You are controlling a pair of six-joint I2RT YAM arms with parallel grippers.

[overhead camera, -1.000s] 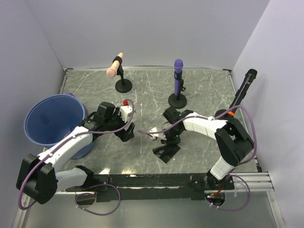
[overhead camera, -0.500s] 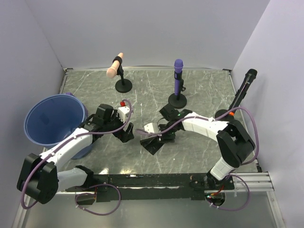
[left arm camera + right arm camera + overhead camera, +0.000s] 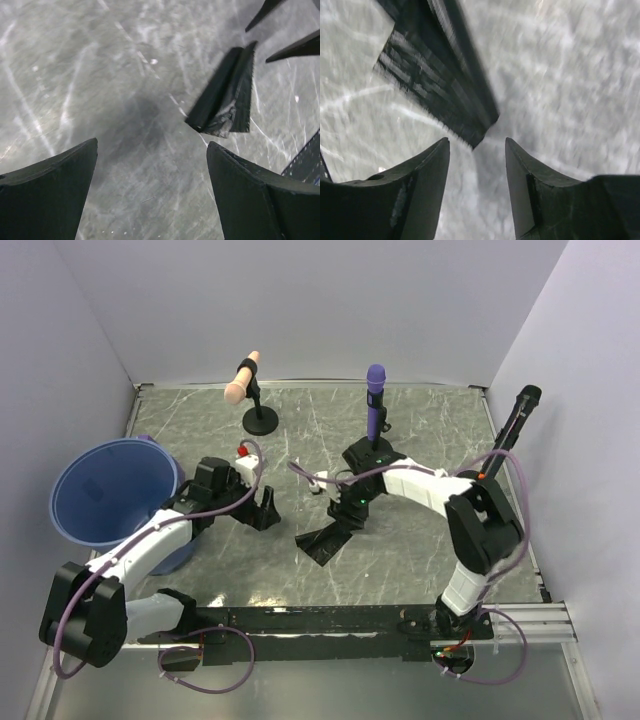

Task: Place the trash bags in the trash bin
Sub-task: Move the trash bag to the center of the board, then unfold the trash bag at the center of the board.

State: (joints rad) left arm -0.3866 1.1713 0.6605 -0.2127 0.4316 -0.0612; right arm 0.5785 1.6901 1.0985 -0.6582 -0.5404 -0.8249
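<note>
Trash bag (image 3: 322, 540): a flat, folded sheet of black film lies on the grey marbled desk (image 3: 430, 430) between the two arms, well apart from the bin
Trash bin (image 3: 110, 502): blue, mouth upward, stands at the desk's left edge beside the left arm
Left jaws: spread wide over bare desk, grasping nothing, with the bag ahead and to one side in the wrist view
Right jaws: parted with nothing between them, and the bag's serrated end lies just beyond their tips
Handling: by its look very light, limp and slick, likely to sag, unfold or slide out of a shallow pinch, and not fragile
Where to take hold: probably the thicker folded edge or the crumpled corner that lifts slightly off the desk, since the flat film offers little to get under
Hard to make out: the right wrist view is blurred, so whether the right tips touch the film cannot be told
Hidden: the left arm covers part of the bin's near wall, only one bag shows, and whether others exist cannot be told
</note>
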